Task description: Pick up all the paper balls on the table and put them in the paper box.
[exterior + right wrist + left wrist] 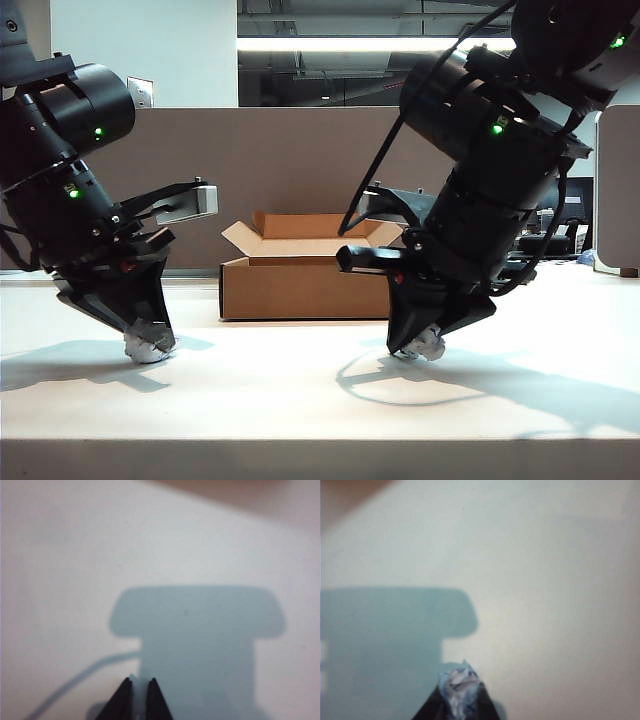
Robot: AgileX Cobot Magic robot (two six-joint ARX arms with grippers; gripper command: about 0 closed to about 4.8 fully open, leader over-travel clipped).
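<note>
Exterior view: both grippers down at table [300, 380]
left gripper [150, 340]: fingers pinching paper ball [148, 346], left side of table
right gripper [420, 340]: fingers pinching second paper ball [428, 345], right side
paper box [300, 280]: open, behind, between arms

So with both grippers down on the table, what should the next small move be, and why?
Probably lift both arms straight up. The left gripper has its fingers closed on a crumpled white paper ball with blue lines, and the right gripper pinches another crumpled white paper ball; both balls sit on the white tabletop. The open brown cardboard box stands between them, behind.
</note>
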